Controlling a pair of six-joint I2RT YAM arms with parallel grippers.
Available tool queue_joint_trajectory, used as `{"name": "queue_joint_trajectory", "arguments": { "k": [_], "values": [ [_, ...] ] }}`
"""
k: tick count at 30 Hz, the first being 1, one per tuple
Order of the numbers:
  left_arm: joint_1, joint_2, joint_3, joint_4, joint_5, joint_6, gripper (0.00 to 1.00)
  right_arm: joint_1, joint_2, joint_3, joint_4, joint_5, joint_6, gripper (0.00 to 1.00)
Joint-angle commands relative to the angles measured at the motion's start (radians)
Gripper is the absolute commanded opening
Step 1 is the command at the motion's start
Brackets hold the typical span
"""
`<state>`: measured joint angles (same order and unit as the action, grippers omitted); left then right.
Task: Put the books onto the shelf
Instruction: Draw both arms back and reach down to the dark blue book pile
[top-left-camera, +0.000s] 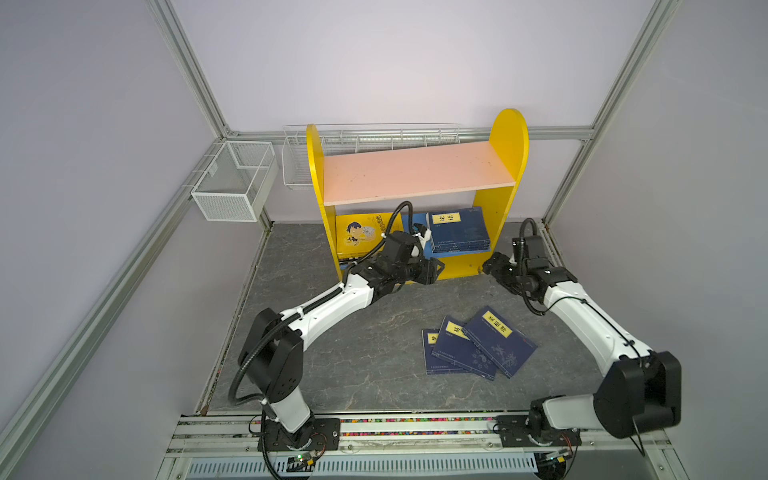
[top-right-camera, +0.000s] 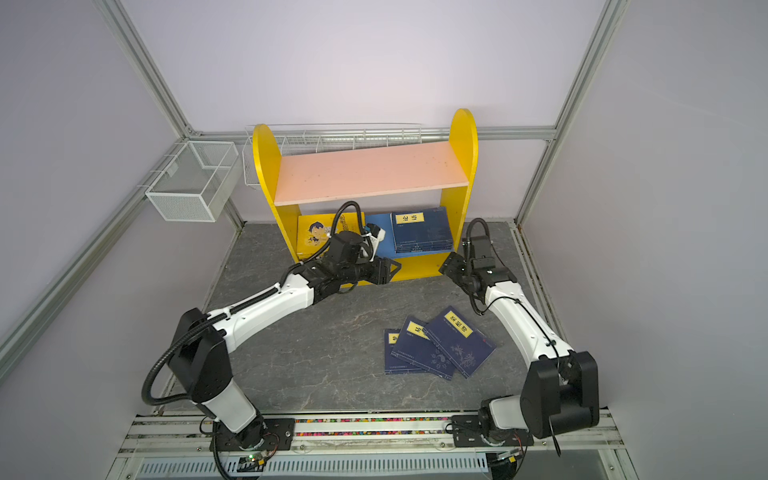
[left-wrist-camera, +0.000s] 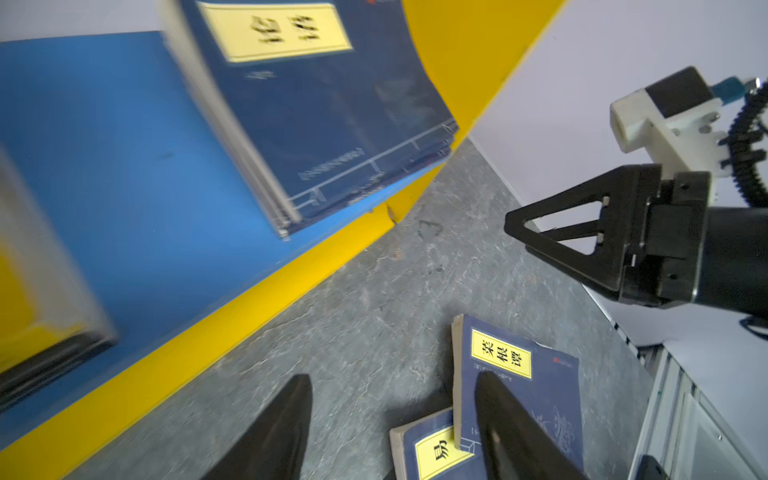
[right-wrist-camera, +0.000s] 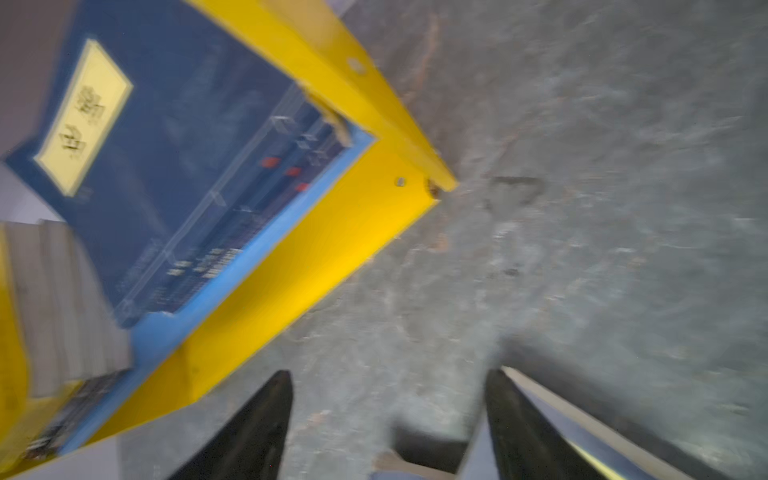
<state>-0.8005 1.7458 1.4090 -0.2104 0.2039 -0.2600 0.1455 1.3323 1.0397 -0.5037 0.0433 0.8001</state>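
- Grey marbled bench (top-left-camera: 353, 353) (lilac walls (top-left-camera: 374, 62) around) carries the shelf (top-left-camera: 509, 137).
- Three navy books (top-left-camera: 478, 349) lie before the shelf; a stack (top-left-camera: 457, 232) rests on its blue board (left-wrist-camera: 124, 145).
- Left jaws, right jaws: wide, empty, beside the shelf's foot.

Pale lilac walls (top-left-camera: 374, 62) close in the cell, framed by aluminium posts (top-left-camera: 189, 66). Beneath the left fingers (top-left-camera: 434, 270) spreads a grey, marble-veined counter (top-left-camera: 374, 365). Well to their left and farther back, a white wire-mesh basket (top-left-camera: 232, 183) hangs on the frame. Beyond them, a longer wire basket (top-left-camera: 374, 137) lines the back wall. The light is soft and even.
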Motion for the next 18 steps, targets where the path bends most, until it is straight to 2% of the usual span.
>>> {"name": "queue_joint_trajectory", "arguments": {
  "k": [1, 8, 12, 15, 18],
  "values": [
    [-0.049, 0.118, 0.085, -0.118, 0.080, 0.171, 0.64, -0.079, -0.098, -0.120, -0.227, 0.013, 0.043, 1.00],
    [-0.154, 0.340, 0.249, -0.243, 0.033, 0.327, 0.64, -0.241, -0.261, -0.368, -0.405, -0.188, -0.056, 0.95],
    [-0.161, 0.420, 0.303, -0.262, 0.068, 0.342, 0.64, -0.385, -0.239, -0.396, -0.446, -0.283, -0.182, 0.95],
    [-0.167, 0.472, 0.347, -0.282, 0.077, 0.352, 0.64, -0.436, -0.175, -0.469, -0.371, -0.394, -0.211, 0.95],
    [-0.179, 0.514, 0.385, -0.315, 0.088, 0.373, 0.64, -0.469, -0.060, -0.521, -0.214, -0.577, -0.238, 1.00]
  ]
}}
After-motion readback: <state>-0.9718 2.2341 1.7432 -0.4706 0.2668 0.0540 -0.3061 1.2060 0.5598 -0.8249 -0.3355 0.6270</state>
